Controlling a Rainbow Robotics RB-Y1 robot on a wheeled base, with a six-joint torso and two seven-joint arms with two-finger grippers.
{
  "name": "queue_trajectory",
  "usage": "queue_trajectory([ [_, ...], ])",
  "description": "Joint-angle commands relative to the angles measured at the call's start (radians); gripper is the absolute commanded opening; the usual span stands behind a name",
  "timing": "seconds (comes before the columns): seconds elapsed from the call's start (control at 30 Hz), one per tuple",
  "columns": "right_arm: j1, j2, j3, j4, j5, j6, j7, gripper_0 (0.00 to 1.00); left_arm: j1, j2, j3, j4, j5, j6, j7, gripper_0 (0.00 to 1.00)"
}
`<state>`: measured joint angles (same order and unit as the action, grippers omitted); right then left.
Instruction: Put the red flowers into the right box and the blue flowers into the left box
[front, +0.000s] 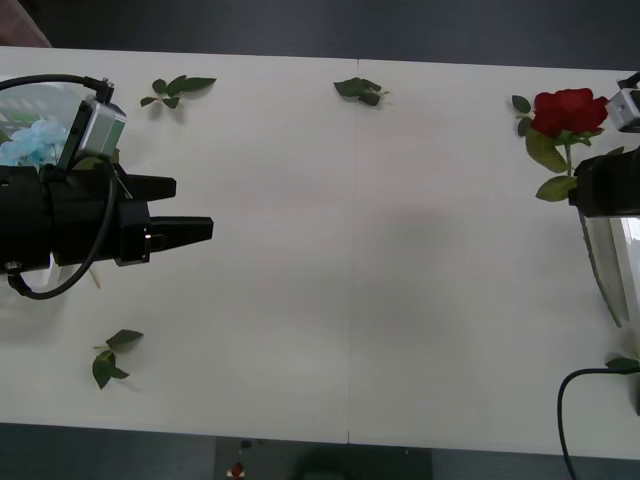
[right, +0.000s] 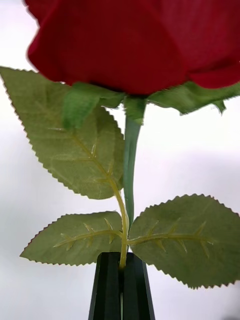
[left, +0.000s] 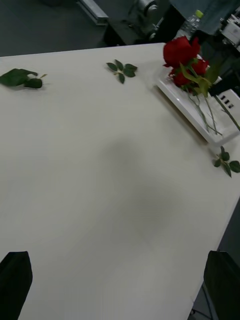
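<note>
My right gripper (front: 578, 186) is at the table's far right, shut on the green stem of a red flower (front: 568, 110). Up close, its black fingers (right: 107, 287) pinch the stem just below two leaves, with the red flower (right: 115, 45) head above. The rose hangs over the far end of the right box (front: 605, 268), a white tray (left: 186, 106) where more red flowers (left: 199, 67) lie. Blue flowers (front: 30, 142) rest in the left box (front: 50, 100) at the far left. My left gripper (front: 176, 208) is open beside that box, holding nothing.
Loose green leaf sprigs lie on the white table: three near the far edge (front: 178, 88) (front: 360, 91), one near the front left (front: 112, 356), one at the right edge (front: 622, 365). A black cable (front: 565, 420) loops at the front right.
</note>
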<state>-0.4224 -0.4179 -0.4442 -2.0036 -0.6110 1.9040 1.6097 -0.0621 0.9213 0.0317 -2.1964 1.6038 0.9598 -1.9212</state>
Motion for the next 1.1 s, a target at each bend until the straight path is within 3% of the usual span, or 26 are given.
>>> queue_trajectory([
  [0.03, 0.02, -0.104, -0.008, -0.049, -0.007, -0.003, -0.143, 0.0, -0.061, -0.033, 0.007, -0.019, 0.03, 0.063, -0.087, 1.0],
  [0.3, 0.071, -0.199, -0.077, -0.046, -0.003, -0.023, -0.26, 0.0, -0.111, -0.001, -0.038, -0.019, 0.065, 0.077, -0.226, 1.0],
  [0.57, 0.097, -0.248, -0.143, 0.034, 0.011, -0.091, -0.257, 0.0, -0.113, 0.048, -0.042, -0.016, 0.068, 0.076, -0.242, 1.0],
  [0.87, 0.097, -0.337, -0.145, 0.2, 0.013, -0.204, -0.22, 0.0, -0.11, 0.053, -0.047, -0.016, 0.07, 0.076, -0.245, 1.0],
  [1.1, 0.097, -0.423, -0.126, 0.421, 0.017, -0.376, -0.077, 0.0, -0.11, 0.053, -0.047, -0.016, 0.07, 0.076, -0.245, 1.0],
])
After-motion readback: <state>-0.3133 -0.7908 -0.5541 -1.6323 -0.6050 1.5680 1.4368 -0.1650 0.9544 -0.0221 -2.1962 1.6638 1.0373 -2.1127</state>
